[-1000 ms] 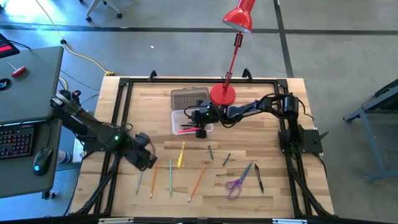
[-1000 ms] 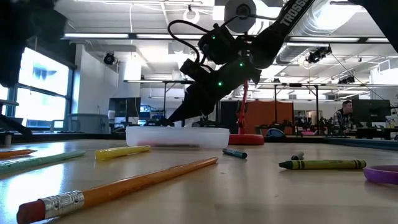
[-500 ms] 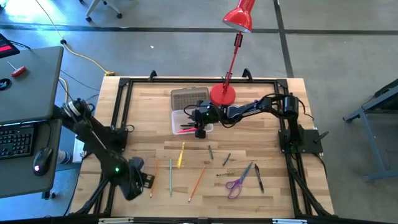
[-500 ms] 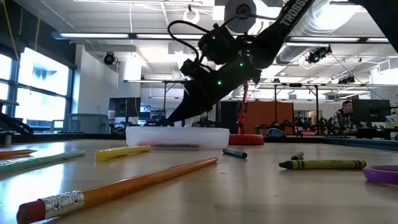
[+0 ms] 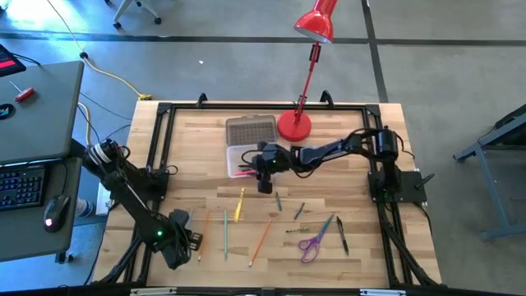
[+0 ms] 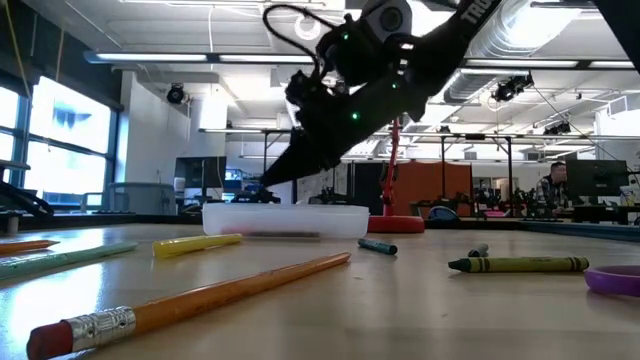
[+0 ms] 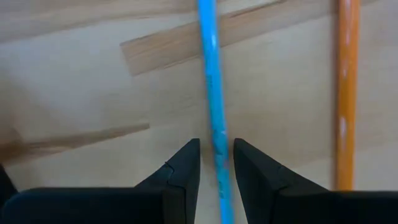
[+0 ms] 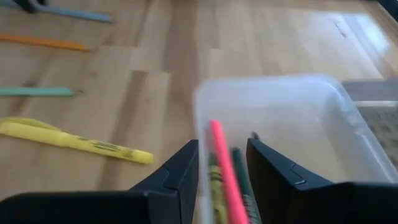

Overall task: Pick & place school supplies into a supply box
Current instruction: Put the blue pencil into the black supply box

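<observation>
The supply box stands far of the table's centre with its ribbed lid open flat behind it. A pink marker and green pencils lie in it. My right gripper hangs open above the box's near end, touching nothing. My left gripper is at the near left, open. Its fingers stand on either side of a blue-grey pencil, which lies flat on the wood. More supplies lie on the table: a yellow highlighter, orange pencils, a green pencil and purple scissors.
The red lamp's round base stands just right of the box lid. Crayons and a dark pen lie near the centre and the right. An orange pencil lies parallel to the blue-grey one. A black frame edges the table.
My left gripper has swung from the table's left middle toward the near edge and come down over the blue-grey pencil. My right gripper has stayed at about the same height over the box and drifted slightly toward the near edge.
</observation>
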You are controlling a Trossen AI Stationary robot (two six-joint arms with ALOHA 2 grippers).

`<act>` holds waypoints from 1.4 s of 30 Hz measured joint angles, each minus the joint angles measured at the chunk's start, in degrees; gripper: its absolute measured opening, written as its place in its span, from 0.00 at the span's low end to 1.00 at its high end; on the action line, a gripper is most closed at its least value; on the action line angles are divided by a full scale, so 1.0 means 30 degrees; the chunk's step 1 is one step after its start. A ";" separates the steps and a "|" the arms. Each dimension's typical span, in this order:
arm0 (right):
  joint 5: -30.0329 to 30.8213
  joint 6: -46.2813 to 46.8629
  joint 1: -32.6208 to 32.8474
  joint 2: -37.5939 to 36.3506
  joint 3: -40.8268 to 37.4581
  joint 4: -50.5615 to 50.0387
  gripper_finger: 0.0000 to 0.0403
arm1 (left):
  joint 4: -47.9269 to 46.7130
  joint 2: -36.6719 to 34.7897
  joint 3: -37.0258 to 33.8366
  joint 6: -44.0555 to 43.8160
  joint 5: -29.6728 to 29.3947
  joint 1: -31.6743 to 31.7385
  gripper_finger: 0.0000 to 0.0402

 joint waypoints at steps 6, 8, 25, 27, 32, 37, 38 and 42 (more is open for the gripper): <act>-0.0003 -0.0007 0.1106 -0.0439 0.0000 -0.0377 0.28 | 0.0370 0.0444 0.0011 0.0714 0.0006 0.0000 0.32; -0.0001 -0.0020 0.1448 -0.0475 -0.0002 -0.0366 0.28 | 0.0305 0.0456 0.0015 0.0174 0.0207 0.0000 0.32; 0.0043 0.0031 0.4076 -0.0593 0.0000 -0.0527 0.28 | -0.1065 0.0452 -0.1534 -0.0352 -0.3736 0.1625 0.30; 0.0029 -0.0007 0.4286 -0.0593 0.0000 -0.0514 0.28 | -0.1084 0.0415 -0.1884 0.0165 -0.3937 0.2194 0.27; 0.0061 -0.0029 0.4487 -0.0593 0.0000 -0.0370 0.28 | -0.1628 0.0434 -0.2093 0.1701 -0.4639 0.3313 0.09; 0.0067 -0.0015 0.4487 -0.0593 -0.0003 -0.0272 0.28 | -0.2914 0.0642 -0.2455 0.2614 -0.8235 0.4618 0.06; 0.0065 0.0023 0.4487 -0.0593 0.0000 -0.0212 0.28 | -0.3011 0.0634 -0.2411 0.2629 -0.8440 0.4979 0.07; 0.0057 0.0175 0.4570 -0.0595 0.0000 -0.0170 0.28 | -0.3382 0.0616 -0.3063 0.4474 -0.8692 0.7103 0.06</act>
